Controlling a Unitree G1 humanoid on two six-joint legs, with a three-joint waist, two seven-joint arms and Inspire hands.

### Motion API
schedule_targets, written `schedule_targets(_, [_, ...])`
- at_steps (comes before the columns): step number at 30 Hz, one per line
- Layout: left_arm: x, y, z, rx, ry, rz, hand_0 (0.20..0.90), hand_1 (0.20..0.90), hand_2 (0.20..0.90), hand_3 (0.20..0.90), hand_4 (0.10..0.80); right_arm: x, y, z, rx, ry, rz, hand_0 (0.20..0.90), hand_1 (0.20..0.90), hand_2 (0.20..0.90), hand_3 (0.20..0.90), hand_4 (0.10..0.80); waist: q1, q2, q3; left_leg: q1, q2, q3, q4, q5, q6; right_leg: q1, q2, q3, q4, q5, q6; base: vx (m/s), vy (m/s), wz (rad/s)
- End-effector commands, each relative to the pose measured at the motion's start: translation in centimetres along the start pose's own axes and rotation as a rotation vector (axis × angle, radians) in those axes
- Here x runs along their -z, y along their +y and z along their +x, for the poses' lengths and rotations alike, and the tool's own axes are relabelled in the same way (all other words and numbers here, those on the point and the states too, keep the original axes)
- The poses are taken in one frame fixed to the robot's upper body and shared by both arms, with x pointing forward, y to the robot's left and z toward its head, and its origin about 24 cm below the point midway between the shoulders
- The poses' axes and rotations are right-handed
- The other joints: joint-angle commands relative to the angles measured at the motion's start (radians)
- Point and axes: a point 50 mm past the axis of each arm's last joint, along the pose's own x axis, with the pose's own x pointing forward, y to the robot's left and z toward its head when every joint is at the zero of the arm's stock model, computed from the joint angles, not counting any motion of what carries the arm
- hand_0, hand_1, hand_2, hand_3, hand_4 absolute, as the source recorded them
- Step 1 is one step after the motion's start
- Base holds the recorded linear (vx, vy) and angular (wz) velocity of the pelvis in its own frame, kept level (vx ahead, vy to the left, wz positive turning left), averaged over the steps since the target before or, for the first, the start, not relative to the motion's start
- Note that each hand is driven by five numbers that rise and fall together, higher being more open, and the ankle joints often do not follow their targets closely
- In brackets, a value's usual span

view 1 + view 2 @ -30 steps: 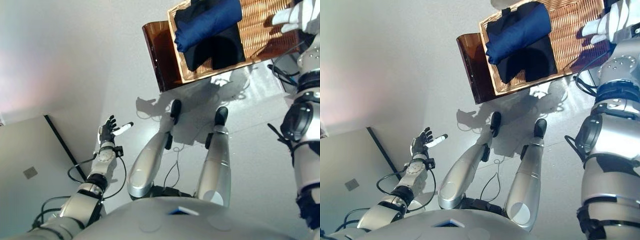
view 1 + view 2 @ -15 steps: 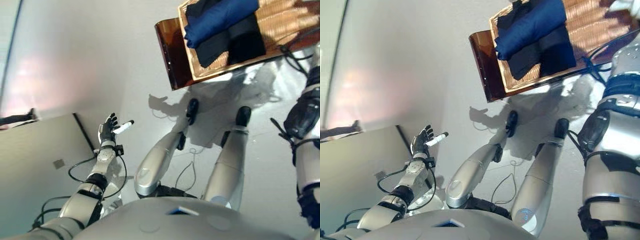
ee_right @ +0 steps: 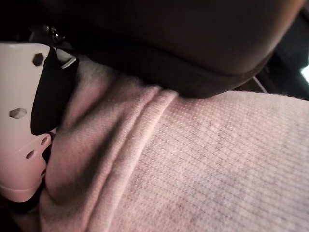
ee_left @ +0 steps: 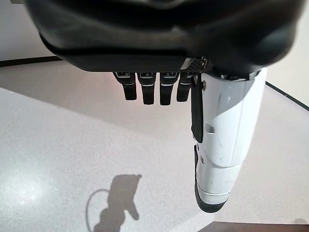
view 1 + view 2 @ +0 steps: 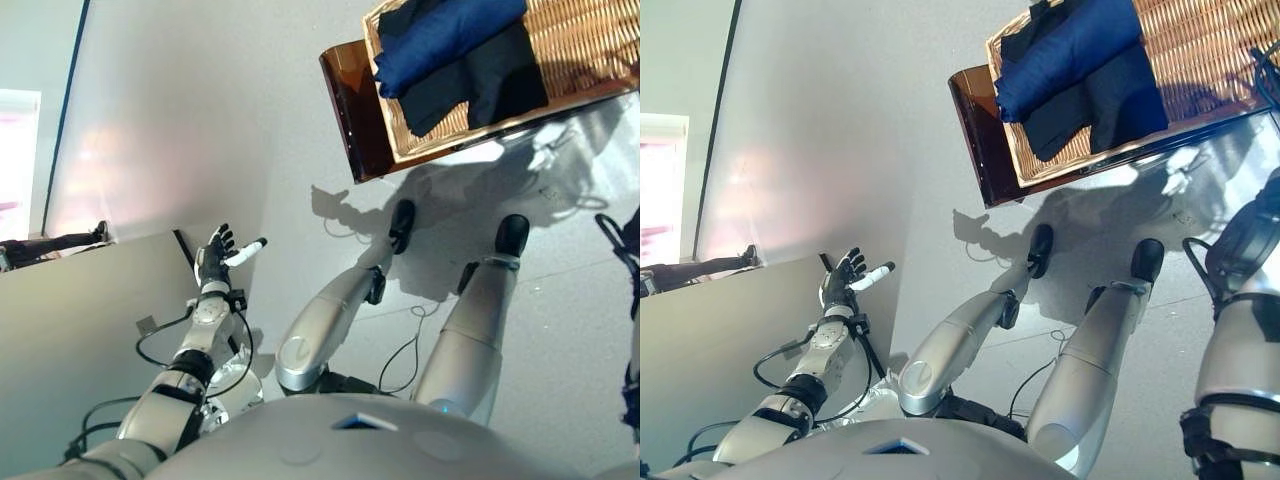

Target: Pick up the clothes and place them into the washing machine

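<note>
A wicker basket [image 5: 590, 55] stands at the upper right on a brown stand [image 5: 348, 115]. In it lie a navy blue garment [image 5: 445, 35] and a black garment [image 5: 485, 85]. My right hand [image 3: 169, 43] shows only in its wrist view. A pale pink knit garment [image 3: 193, 164] fills the space under its palm, and the white-covered thumb [image 3: 19, 145] presses into the cloth's fold. My left hand [image 5: 212, 262] hangs open at the lower left over the floor, far from the basket, with straight fingers [image 4: 154, 89] and nothing in it.
A pale flat panel [image 5: 70, 330] with a dark edge fills the lower left, close beside my left arm. Grey floor runs between it and the basket stand. A dark shape [image 5: 55, 243] lies at the far left edge.
The camera has swung, so the basket sits a little further right. My right hand with the pale cloth, seen over the basket a second ago, has left the eye views. The left hand has kept its pose.
</note>
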Motion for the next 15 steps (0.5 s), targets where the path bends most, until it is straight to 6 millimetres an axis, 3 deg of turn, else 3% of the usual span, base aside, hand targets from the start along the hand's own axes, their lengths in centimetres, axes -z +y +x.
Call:
schedule_targets(1, [0.8, 5.1, 0.0, -0.178, 0.012, 0.015, 0.900, 0.900, 0.900, 0.900, 0.800, -8.5, 9.5, -1.6, -0.473, -0.358, -0.012, 0.200, 0.200, 0.200, 0.200, 0.300, -0.008, -0.021, -0.126, 0.050, -0.026, -0.005, 0.022, -0.077, -0.060, 0.176, 0.062, -0.037, -0.232, 0.043, -0.044, 0.024, -0.035, -0.01])
schedule_targets(2, [0.7, 5.2, 0.0, -0.182, 0.013, 0.015, 0.900, 0.900, 0.900, 0.900, 0.800, -7.8, 9.1, -1.2, -0.463, -0.327, -0.054, 0.900, 0.900, 0.900, 0.900, 0.800, -0.011, -0.025, -0.126, 0.051, -0.022, -0.002, 0.020, -0.077, -0.060, 0.178, 0.064, -0.037, -0.241, 0.048, -0.045, 0.000, 0.000, 0.00])
schedule_targets(10, [1.9, 4.7, -0.3, -0.164, 0.072, -0.016, 0.900, 0.900, 0.900, 0.900, 0.800, -4.4, 7.1, -0.5, -0.429, -0.181, -0.142, 0.900, 0.900, 0.900, 0.900, 0.800, -0.017, -0.041, -0.125, 0.041, -0.012, 0.007, 0.033, -0.088, -0.055, 0.179, 0.076, -0.037, -0.257, 0.060, -0.049, -0.003, -0.014, -0.05])
schedule_targets(11, [2.2, 4.8, -0.3, -0.165, 0.088, -0.024, 0.900, 0.900, 0.900, 0.900, 0.800, -3.1, 5.9, -0.1, -0.396, -0.127, -0.190, 0.900, 0.900, 0.900, 0.900, 0.800, -0.018, -0.047, -0.121, 0.040, -0.007, 0.010, 0.036, -0.088, -0.055, 0.182, 0.078, -0.039, -0.260, 0.063, -0.050, -0.018, -0.012, -0.05])
schedule_targets(13, [2.2, 4.8, -0.3, -0.167, 0.092, -0.027, 0.900, 0.900, 0.900, 0.900, 0.800, -2.4, 5.8, -0.3, -0.403, -0.097, -0.200, 0.900, 0.900, 0.900, 0.900, 0.800, -0.020, -0.050, -0.117, 0.040, -0.005, 0.011, 0.037, -0.089, -0.055, 0.182, 0.080, -0.038, -0.261, 0.066, -0.051, -0.009, -0.006, -0.03])
schedule_targets(15, [2.2, 4.9, -0.2, -0.166, 0.094, -0.032, 0.900, 0.900, 0.900, 0.900, 0.800, -0.3, 3.8, -0.1, -0.361, -0.012, -0.268, 0.900, 0.900, 0.900, 0.900, 0.800, -0.022, -0.060, -0.107, 0.036, -0.001, 0.010, 0.044, -0.090, -0.056, 0.188, 0.082, -0.044, -0.266, 0.070, -0.053, -0.013, -0.013, -0.02])
